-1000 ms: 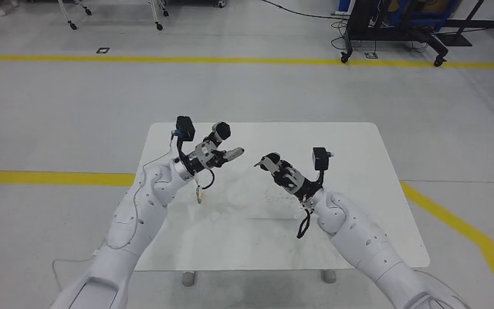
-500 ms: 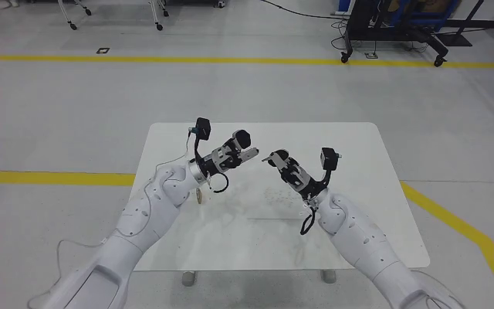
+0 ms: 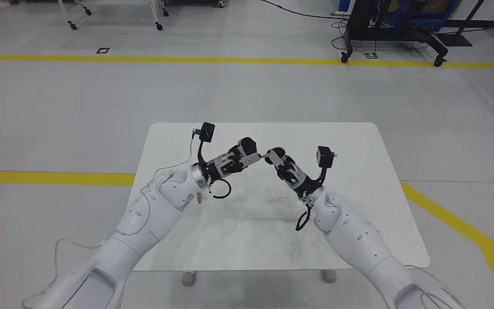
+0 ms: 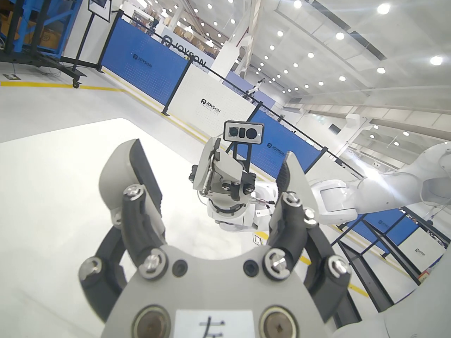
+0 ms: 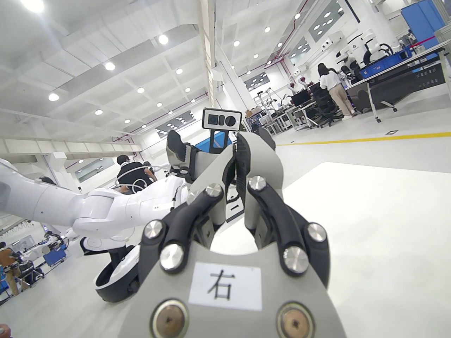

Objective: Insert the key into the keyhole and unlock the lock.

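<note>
Frankly, whether the closed right gripper [image 5: 236, 152] pinches anything is unclear.

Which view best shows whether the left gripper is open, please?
The left wrist view: the left gripper has its fingers wide apart. The top view shows it small above the table; the right wrist view, partly hidden behind the right gripper.
</note>
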Robot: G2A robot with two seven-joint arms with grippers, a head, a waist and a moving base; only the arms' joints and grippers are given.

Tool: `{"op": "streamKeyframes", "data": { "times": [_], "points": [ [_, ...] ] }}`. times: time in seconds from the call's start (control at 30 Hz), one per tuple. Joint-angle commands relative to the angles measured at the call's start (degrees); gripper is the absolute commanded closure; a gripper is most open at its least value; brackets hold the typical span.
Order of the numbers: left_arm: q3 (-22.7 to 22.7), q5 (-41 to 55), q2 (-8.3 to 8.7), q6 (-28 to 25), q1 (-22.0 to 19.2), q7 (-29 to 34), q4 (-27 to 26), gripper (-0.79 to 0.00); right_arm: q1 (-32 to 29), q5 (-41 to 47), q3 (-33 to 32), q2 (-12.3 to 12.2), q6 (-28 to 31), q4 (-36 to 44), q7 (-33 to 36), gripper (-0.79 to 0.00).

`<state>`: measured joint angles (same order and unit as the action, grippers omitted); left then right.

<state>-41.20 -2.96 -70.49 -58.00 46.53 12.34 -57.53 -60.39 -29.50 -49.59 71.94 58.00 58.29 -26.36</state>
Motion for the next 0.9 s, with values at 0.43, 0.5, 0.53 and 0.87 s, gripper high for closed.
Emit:
{"op": "streamKeyframes", "data": {
  "times": [0.43, 0.5, 0.53, 0.87],
  "points": [
    [0.24, 5.51, -1.09, 0.0, -0.3, 6.76, 1.68, -0.348, 2.06, 1.9, 2.26, 0.12, 0.0, -1.68, 0.21, 0.0],
    [0.1, 6.16, -1.34, 0.0, -0.35, 7.53, 2.11, -0.342, 2.29, 1.78, 2.47, 0.16, 0.0, -1.92, -0.02, 0.0],
    [0.07, 6.39, -1.46, 0.0, -0.39, 8.02, 2.29, -0.332, 2.38, 1.76, 2.58, 0.17, 0.0, -2.04, -0.16, 0.0],
    [-1.36, 7.57, -2.55, 0.0, -0.72, 11.4, 4.41, 0.0, 3.32, 1.06, 3.29, 0.19, 0.0, -3.51, -1.48, 0.0]
  ]
}}
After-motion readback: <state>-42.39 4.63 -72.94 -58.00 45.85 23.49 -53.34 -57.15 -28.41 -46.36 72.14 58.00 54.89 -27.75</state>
